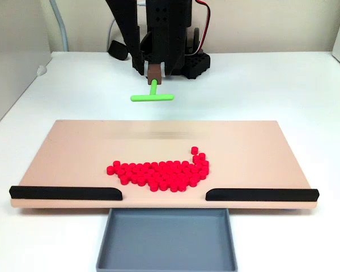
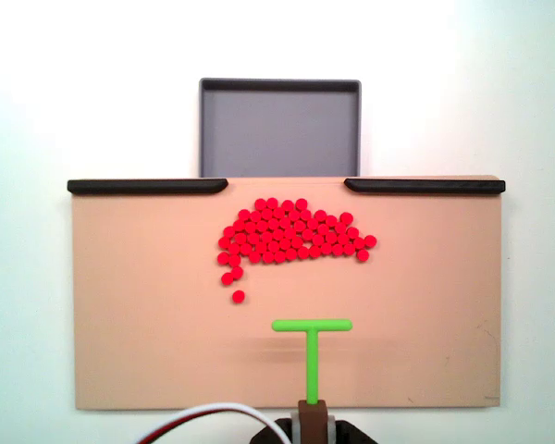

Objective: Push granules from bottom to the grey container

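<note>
Granules (image 1: 161,173): bright red, uniform, no markings. Grey container (image 1: 167,241): plain blue-grey throughout. Board (image 2: 148,314): tan, pale peach tone, unpatterned. Two strips (image 2: 148,186) at board edge: matte black. T-shaped pusher (image 2: 312,347): vivid green; its holder (image 1: 154,72): brown. Arm body (image 1: 167,28): black. Cables (image 2: 203,416): one red, one white. Table (image 1: 260,85): white.

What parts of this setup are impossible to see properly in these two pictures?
- The gripper: dark housing hides its fingers, so its hold on the green pusher is unclear.
- The arm: cut off by the top edge.
- The grey container: near end cropped by the bottom edge.
- Single granules: partly hidden by one another in the angled view.
</note>
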Tool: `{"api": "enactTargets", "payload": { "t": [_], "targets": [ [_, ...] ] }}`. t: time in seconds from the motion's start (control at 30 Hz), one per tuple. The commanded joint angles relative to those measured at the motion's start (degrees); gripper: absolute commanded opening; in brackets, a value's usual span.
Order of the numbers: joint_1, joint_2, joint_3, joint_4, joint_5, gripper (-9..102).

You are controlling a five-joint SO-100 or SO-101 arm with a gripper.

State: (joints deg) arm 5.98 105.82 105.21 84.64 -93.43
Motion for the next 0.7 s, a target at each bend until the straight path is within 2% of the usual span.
{"api": "enactTargets", "payload": {
  "t": [0.0, 0.3, 0.5, 0.67],
  "targets": [
    [0.5, 2.6, -0.4, -0.4, -0.7, 0],
    [0.3, 3.7, 0.0, 0.3, -1.1, 0],
    [-2.5, 3.6, 1.8, 0.3, 2.5, 0],
    [-3.5, 7.3, 8.3, -0.3, 3.2, 0]
  ]
}}
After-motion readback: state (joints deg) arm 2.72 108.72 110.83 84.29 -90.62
